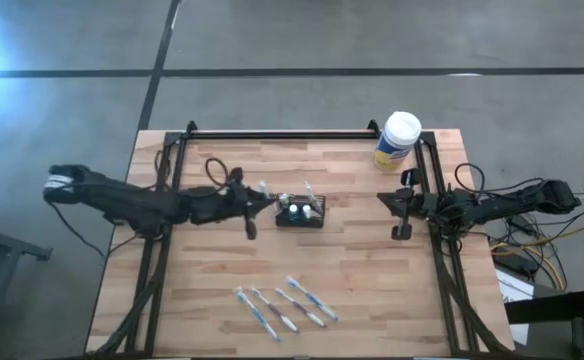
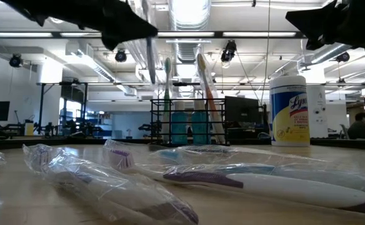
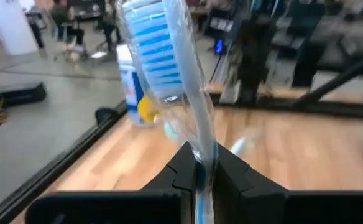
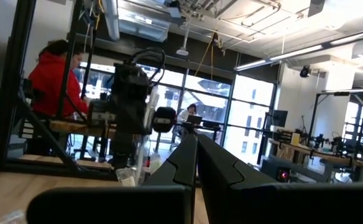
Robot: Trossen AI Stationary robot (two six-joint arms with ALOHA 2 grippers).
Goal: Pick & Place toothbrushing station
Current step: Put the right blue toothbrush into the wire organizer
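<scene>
Left hand (image 1: 255,203) sits just left of the black wire-mesh basket (image 1: 301,213) at tabletop centre, clamped on a wrapped toothbrush (image 3: 172,74); in the left wrist view the handle is pinched between the two dark fingers (image 3: 181,171), blue-bristled head up in clear wrap. In the low view this brush hangs beside the basket, not inside it.

Right hand (image 1: 404,208) is well apart, at the right edge of the tabletop (image 1: 352,270), fingers pressed together, holding nothing.

Count: four wrapped toothbrushes (image 1: 282,305) lie loose side by side near the front edge, well apart from both hands. One brush in the left hand. Two toothbrushes (image 2: 204,87) stand upright in the basket, seen in the low view. Two white-capped toothpaste tubes (image 1: 294,211) also stand in it, caps up in the high view.

One white-lidded yellow-labelled canister (image 1: 398,141) stands at the back right, upright, near the right arm, apart from the basket.

A person in red (image 4: 56,78) shows beyond the tabletop in the right wrist view.
</scene>
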